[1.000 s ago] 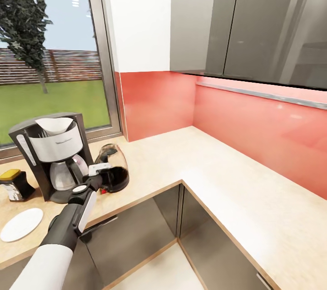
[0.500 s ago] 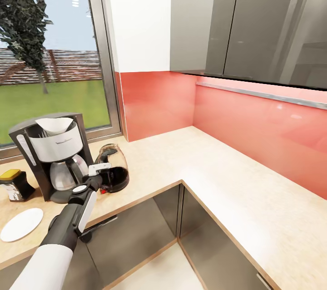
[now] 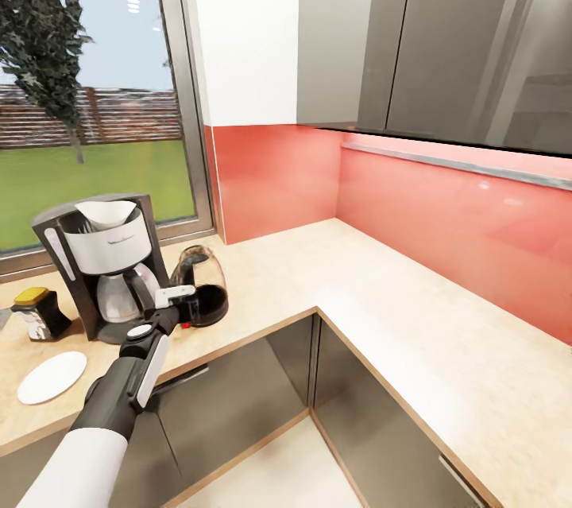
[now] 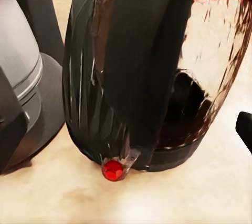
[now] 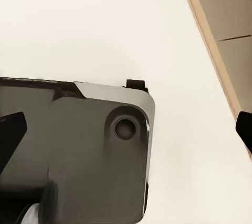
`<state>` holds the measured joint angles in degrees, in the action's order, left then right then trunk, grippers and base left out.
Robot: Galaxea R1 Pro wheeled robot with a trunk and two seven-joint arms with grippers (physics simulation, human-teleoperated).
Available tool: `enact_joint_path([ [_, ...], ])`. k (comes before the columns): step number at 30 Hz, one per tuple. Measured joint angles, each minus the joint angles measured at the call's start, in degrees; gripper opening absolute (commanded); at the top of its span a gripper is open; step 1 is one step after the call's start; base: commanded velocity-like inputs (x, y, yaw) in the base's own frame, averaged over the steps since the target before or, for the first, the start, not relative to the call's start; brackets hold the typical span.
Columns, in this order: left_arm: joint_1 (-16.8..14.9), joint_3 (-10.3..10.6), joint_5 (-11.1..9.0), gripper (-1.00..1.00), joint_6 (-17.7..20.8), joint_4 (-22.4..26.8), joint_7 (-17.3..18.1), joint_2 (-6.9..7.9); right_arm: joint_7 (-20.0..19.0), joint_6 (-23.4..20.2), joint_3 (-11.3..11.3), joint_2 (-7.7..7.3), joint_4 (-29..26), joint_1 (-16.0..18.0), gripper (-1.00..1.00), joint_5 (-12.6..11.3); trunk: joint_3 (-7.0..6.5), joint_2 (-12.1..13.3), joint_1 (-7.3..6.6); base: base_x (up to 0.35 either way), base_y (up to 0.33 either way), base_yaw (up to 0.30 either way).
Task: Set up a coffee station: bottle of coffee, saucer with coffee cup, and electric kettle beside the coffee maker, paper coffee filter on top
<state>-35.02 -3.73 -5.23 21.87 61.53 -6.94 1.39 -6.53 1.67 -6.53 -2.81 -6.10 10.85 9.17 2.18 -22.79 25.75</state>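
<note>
The black and white coffee maker stands on the countertop by the window, with a white paper filter on top. To its right stands the dark glass electric kettle. Its black handle and red button fill the left wrist view. My left gripper is open just in front of that handle, fingertips wide apart and off the kettle. A coffee bottle with a yellow lid stands left of the maker. The white saucer lies bare near the front edge. My right gripper is open, holding nothing.
The counter runs into a corner and on along the red backsplash to the right. Grey wall cabinets hang above it. Grey base cabinets close the front. The right wrist view looks down on my dark base and pale floor.
The whole head view has shifted a little, so the camera moved. My left gripper stays open by the kettle's handle, and the things on the counter keep their places.
</note>
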Motion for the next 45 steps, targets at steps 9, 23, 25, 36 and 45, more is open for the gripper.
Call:
enact_joint_path([
  [9,0.0,0.1,0.0,1.00,0.0,0.0,0.0,-0.08,0.0,0.0,0.0,0.00,0.0,0.0,1.00,0.0,0.00,0.0,0.01,-0.025,-0.016,0.000],
  [23,0.0,0.0,0.0,1.00,0.0,0.0,0.0,-0.14,0.0,0.0,0.1,0.07,0.0,0.0,1.00,0.0,0.00,0.0,0.03,-0.252,-0.137,0.000],
  [25,0.0,0.0,0.0,1.00,0.0,0.0,0.0,-0.16,0.0,0.0,0.1,0.08,0.0,0.0,1.00,0.0,0.00,0.0,0.02,-0.221,-0.076,0.000],
  [36,3.9,0.1,-0.2,1.00,-1.4,0.8,0.5,-0.31,0.0,0.0,0.0,0.09,-0.1,0.0,1.00,0.0,0.01,0.0,0.00,-0.050,-0.011,0.000],
  [45,18.3,0.1,-0.3,1.00,-18.0,2.2,1.8,-0.05,0.0,0.0,0.1,0.09,0.0,0.0,1.00,0.0,0.01,0.0,-0.01,-0.001,0.000,0.000],
])
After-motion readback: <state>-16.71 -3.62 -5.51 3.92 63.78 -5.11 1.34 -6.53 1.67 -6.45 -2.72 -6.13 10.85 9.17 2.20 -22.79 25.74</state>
